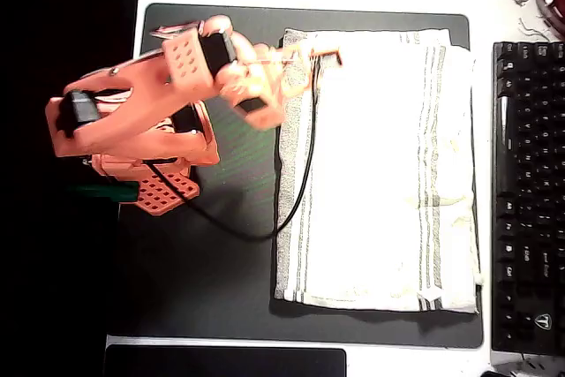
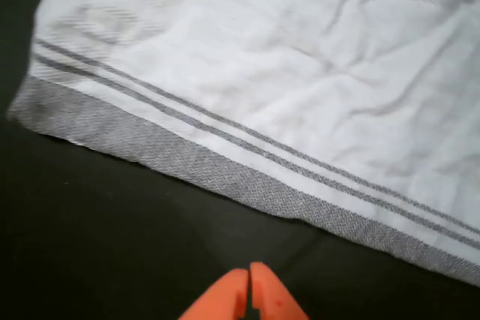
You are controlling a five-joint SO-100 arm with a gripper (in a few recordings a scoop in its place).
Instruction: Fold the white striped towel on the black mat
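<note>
End effector (image 2: 249, 275) closed, white striped towel (image 2: 285, 80) just ahead.

Two orange fingertips (image 2: 229, 299) of the gripper (image 2: 248, 294) poke up from the six o'clock edge, pressed together with no gap between them. They hover over the black mat (image 2: 112, 237), which covers the lower part from nine o'clock round to five o'clock. The white striped towel (image 2: 285, 58) spreads across the upper part, lightly wrinkled. Its grey woven border, with thin grey stripes running beside it, slants from nine o'clock down towards four o'clock. The towel's corner sits near nine o'clock.
</note>
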